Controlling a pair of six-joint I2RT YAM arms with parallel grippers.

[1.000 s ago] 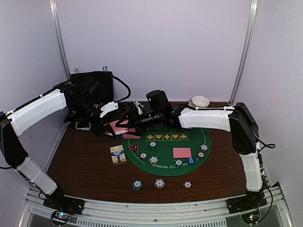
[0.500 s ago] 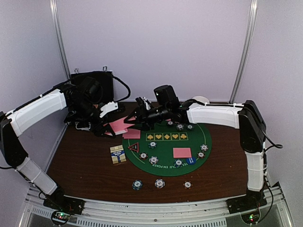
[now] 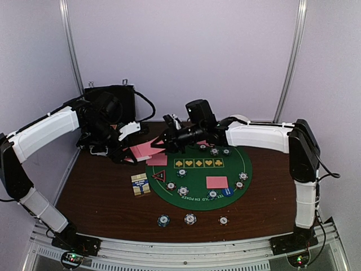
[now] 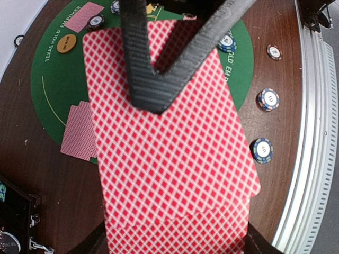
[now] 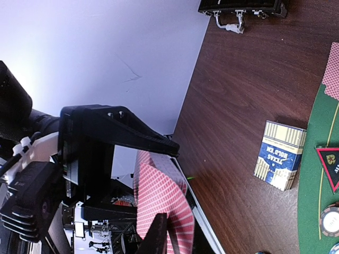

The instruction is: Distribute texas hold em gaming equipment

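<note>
My left gripper point(image 3: 120, 145) is shut on a stack of pink-backed cards point(image 3: 142, 150), held above the table's left side; the stack fills the left wrist view point(image 4: 169, 159). My right gripper point(image 3: 160, 141) reaches across and is shut on the top card point(image 5: 159, 203). Its fingers point(image 4: 139, 58) meet in a V on that card, which sits shifted off the stack. Two cards point(image 3: 157, 161) lie at the green mat's point(image 3: 192, 182) left edge and one point(image 3: 216, 182) on its right. Chips point(image 3: 183, 191) ring the mat and three point(image 3: 190, 218) lie in front. The triangle marker point(image 3: 159, 175) and blue button point(image 3: 227, 192) are on the mat, as is the orange button point(image 4: 67, 43).
A blue and cream card box point(image 3: 140, 184) lies left of the mat. The black hard case point(image 3: 110, 99) stands at the back left. Stacked white bowls point(image 3: 238, 121) stand at the back right. The metal rail point(image 3: 180, 248) runs along the near edge.
My right arm has swung rightward and its gripper has drawn slightly back and up from the held stack. The left arm has stayed still.
</note>
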